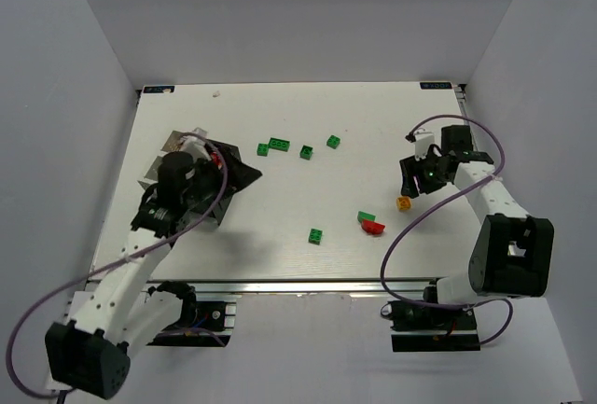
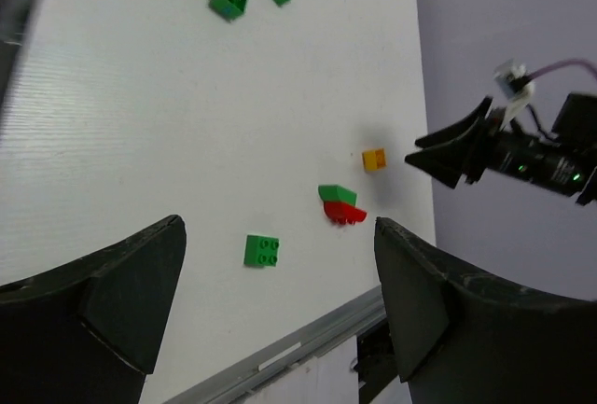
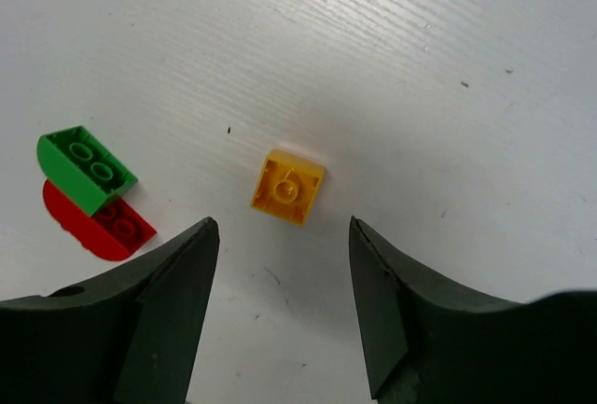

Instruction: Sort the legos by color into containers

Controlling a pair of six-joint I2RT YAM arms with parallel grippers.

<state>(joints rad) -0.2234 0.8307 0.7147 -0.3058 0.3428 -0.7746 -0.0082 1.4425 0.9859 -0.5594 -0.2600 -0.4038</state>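
Observation:
A yellow-orange lego (image 3: pixel 288 187) lies underside up on the white table, just ahead of my open, empty right gripper (image 3: pixel 284 236); in the top view the gripper (image 1: pixel 409 183) hovers just above it (image 1: pixel 403 203). A green rounded lego (image 3: pixel 86 169) lies against a red one (image 3: pixel 98 222) to its left. More green legos lie mid-table (image 1: pixel 317 235) and at the back (image 1: pixel 278 146) (image 1: pixel 306 151) (image 1: pixel 333 141). My left gripper (image 1: pixel 244 176) is open and empty, raised over the containers (image 1: pixel 172 142), which the arm mostly hides.
The left wrist view looks across the table past its fingers (image 2: pixel 121 283) to the green lego (image 2: pixel 261 250), the green-red pair (image 2: pixel 340 203) and the right gripper (image 2: pixel 457 152). The table's metal front rail (image 1: pixel 280 285) runs along the near edge. White walls enclose the table.

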